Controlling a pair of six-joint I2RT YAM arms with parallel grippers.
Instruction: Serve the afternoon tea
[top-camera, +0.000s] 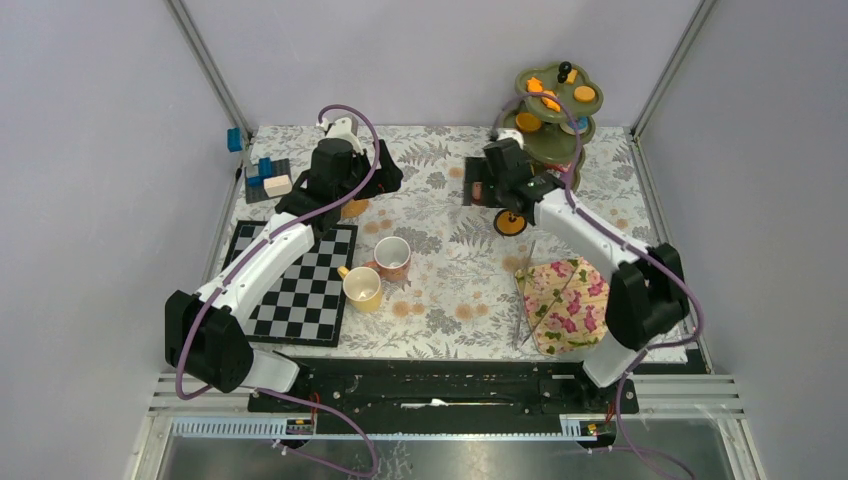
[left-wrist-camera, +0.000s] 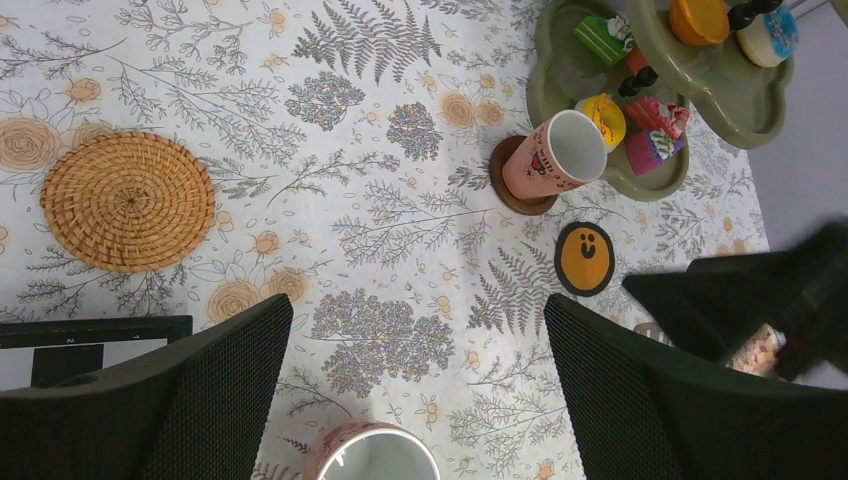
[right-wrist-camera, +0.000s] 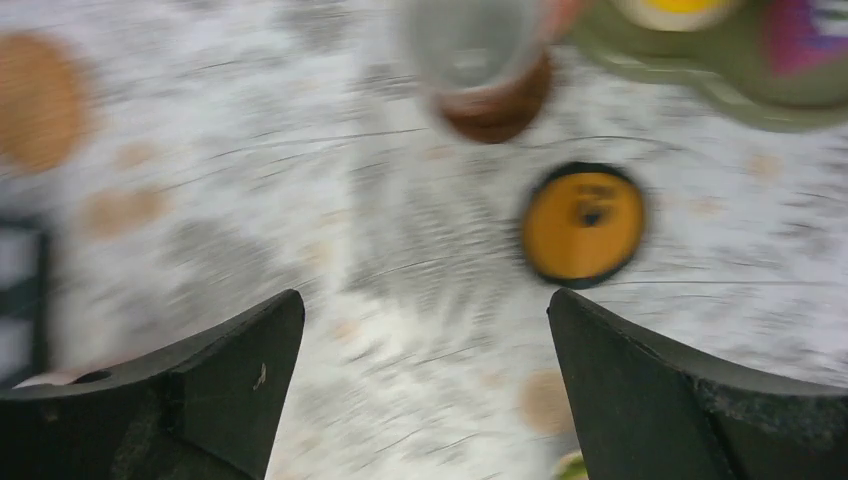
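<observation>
**Both grippers spread wide at the back of the table**

Far left, the top view alone shows blue blocks and the whole chessboard. The left gripper hangs over the flowered tablecloth, its fingers wide apart with nothing between them. Its wrist camera shows a woven coaster lying bare to the left, which the arm mostly hides from above.

The yellow mug and a pinkish mug stand together mid-table, just right of the board.

The left wrist view clearly shows a second pinkish mug standing on a dark coaster, touching the foot of the three-tier stand, which carries toy cakes. An orange disc lies just beside it.

The right gripper is wide open too, holding nothing; its own view is blurred. A folded cloth lies near right.
</observation>
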